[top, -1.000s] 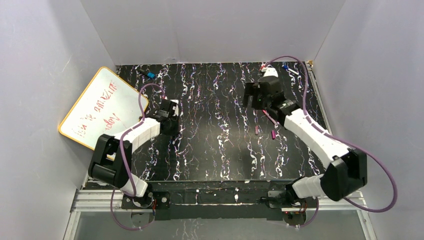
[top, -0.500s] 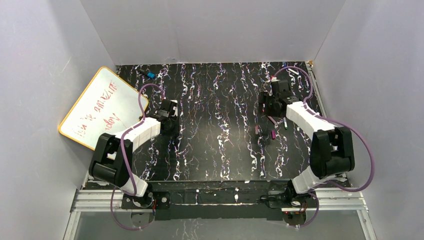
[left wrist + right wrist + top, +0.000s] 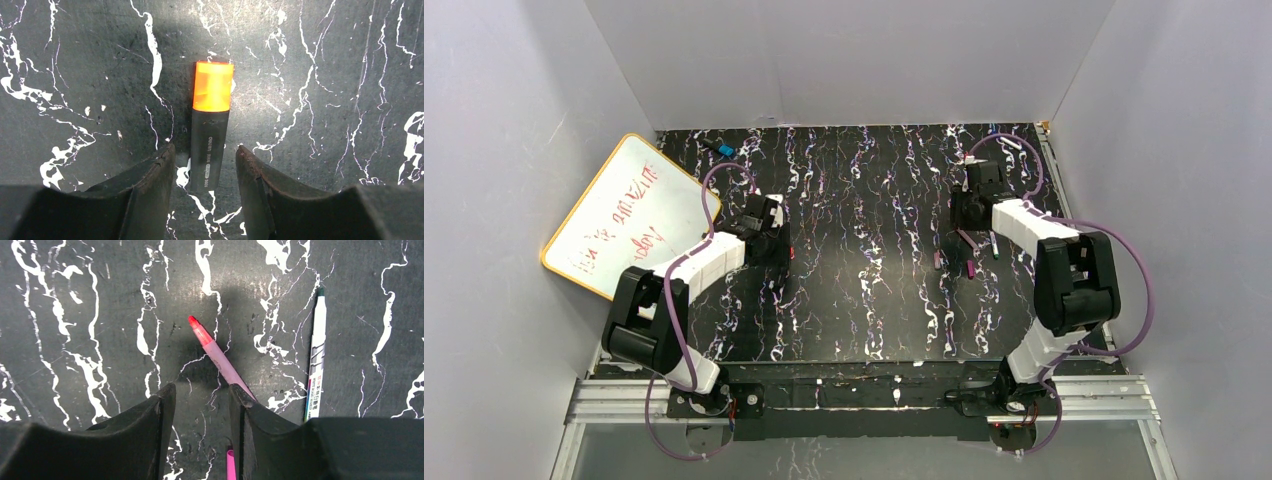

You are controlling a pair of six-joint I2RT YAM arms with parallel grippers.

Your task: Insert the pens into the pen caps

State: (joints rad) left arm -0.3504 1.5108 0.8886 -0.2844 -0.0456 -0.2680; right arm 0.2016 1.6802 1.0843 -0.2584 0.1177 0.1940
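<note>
A black pen [image 3: 209,150] with a bright orange end lies flat on the marbled table. It sits between the fingers of my left gripper [image 3: 205,152], which is open with a gap on both sides. My right gripper [image 3: 201,390] hangs low and open over a pink pen [image 3: 217,356] with a red tip. That pen runs slantwise under the right finger [image 3: 250,410]. A magenta piece [image 3: 230,465] shows low between the jaws. In the top view, two small magenta pen caps [image 3: 938,260] [image 3: 971,268] lie just in front of the right gripper [image 3: 969,215].
A white marker [image 3: 315,360] lies right of the pink pen. A yellow-framed whiteboard [image 3: 624,215] leans at the left wall near my left gripper [image 3: 769,235]. A small blue item [image 3: 726,150] sits at the back left. Grey walls enclose the table.
My left jaws have opened off the black pen. The right arm swung toward the right and folded back over the pink pen, its jaws narrowing.
</note>
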